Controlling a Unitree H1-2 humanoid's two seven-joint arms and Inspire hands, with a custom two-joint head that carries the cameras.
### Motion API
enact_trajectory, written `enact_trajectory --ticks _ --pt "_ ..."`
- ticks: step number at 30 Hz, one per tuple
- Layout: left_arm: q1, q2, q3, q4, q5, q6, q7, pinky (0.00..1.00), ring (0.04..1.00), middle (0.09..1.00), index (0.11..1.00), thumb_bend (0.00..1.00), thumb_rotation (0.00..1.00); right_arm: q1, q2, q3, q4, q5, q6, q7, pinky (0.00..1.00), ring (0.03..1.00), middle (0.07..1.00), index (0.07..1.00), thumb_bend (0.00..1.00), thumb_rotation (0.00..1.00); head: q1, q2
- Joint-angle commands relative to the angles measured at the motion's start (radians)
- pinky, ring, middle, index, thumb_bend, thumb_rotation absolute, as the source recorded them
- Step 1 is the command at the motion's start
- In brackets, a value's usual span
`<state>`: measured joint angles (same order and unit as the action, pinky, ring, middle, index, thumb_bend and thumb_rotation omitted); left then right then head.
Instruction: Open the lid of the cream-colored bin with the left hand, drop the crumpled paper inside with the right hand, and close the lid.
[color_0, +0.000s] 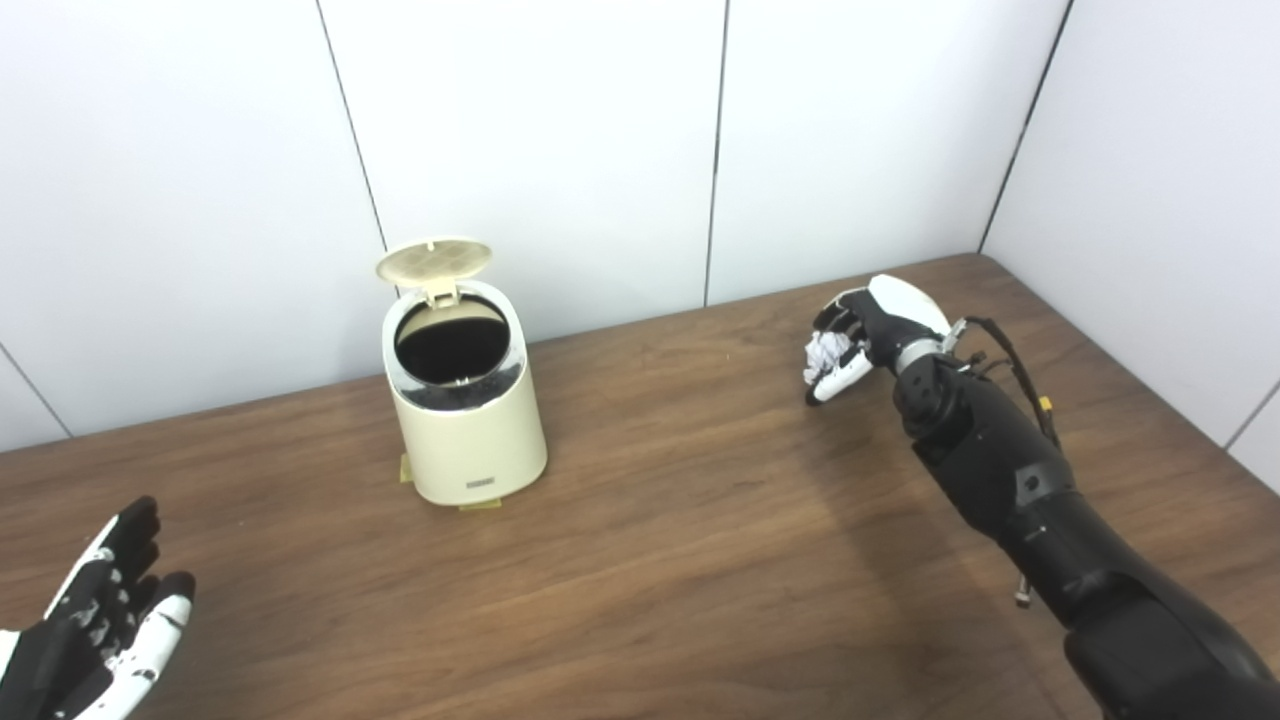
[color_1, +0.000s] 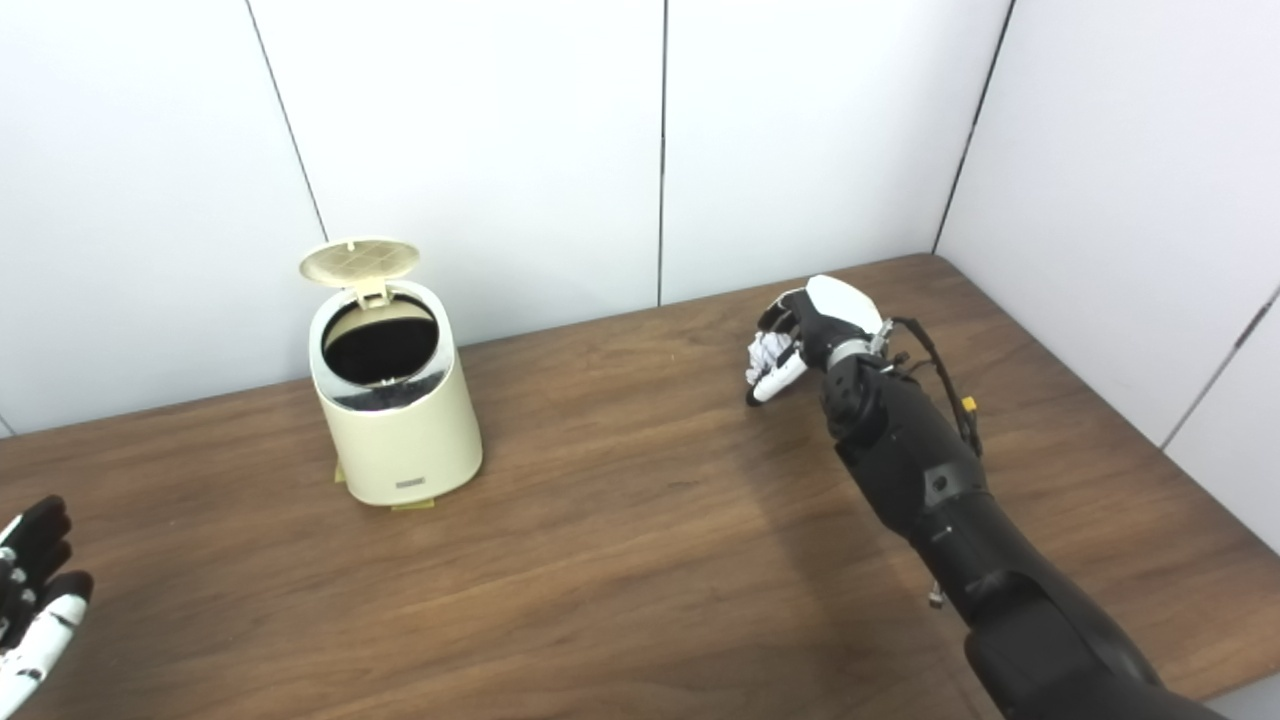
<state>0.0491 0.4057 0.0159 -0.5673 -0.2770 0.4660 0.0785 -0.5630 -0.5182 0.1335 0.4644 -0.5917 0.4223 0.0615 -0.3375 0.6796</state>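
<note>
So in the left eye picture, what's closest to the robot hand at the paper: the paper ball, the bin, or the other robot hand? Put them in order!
From the right robot hand:
1. Crumpled paper, between its fingers.
2. Cream-colored bin, across the table to its left, lid up.
3. Left robot hand, open at the near left corner.

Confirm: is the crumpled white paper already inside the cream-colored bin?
No, the crumpled white paper sits between the right hand's open fingers, far right of the open cream-colored bin.
</note>
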Motion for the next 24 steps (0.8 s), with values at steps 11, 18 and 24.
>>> enact_trajectory --ticks 11,18,24 --pt "-0.021 0.03 -0.017 -0.06 -0.033 0.004 0.065 1.0 1.0 0.978 0.97 0.18 0.28 -0.049 -0.019 0.043 -0.029 -0.002 -0.022 0.008 0.64 0.654 0.696 0.666 0.89 0.02 0.006 0.007" --pt "-0.014 0.05 -0.042 -0.072 -0.035 0.004 0.094 1.0 1.0 0.983 0.978 0.19 0.04 -0.043 -0.013 0.048 -0.049 -0.034 0.039 -0.006 0.33 0.417 0.5 0.495 0.5 0.0 0.018 0.015" --pt "-0.015 0.052 -0.051 -0.064 -0.032 0.004 0.105 1.0 1.0 0.984 0.984 0.17 0.0 -0.056 -0.015 0.034 -0.033 -0.025 0.043 0.001 0.33 0.409 0.488 0.501 0.5 0.0 0.02 0.02"
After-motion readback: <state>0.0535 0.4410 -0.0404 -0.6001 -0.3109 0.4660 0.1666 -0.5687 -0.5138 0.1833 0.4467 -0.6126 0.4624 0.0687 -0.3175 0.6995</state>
